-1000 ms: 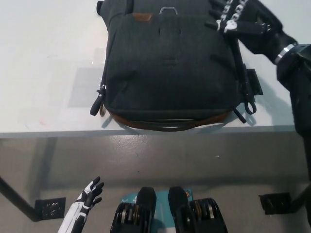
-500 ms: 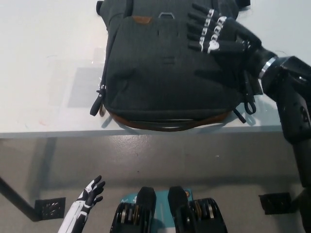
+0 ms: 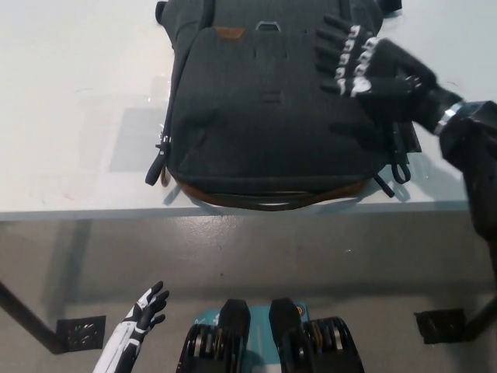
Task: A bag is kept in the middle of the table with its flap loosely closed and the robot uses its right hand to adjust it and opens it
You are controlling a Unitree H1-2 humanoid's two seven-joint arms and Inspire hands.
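On the white tabletop point(image 3: 70, 116), the dark bag point(image 3: 268, 116) lies near the front edge (flap closed, contents hidden). Right hand point(image 3: 365, 66) hovers above, fingers apart; left hand point(image 3: 144, 311) hangs low, fingers spread.

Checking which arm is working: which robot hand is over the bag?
The black right robot hand, fingers spread above the backpack's upper right. The white left robot hand hangs below the table edge.
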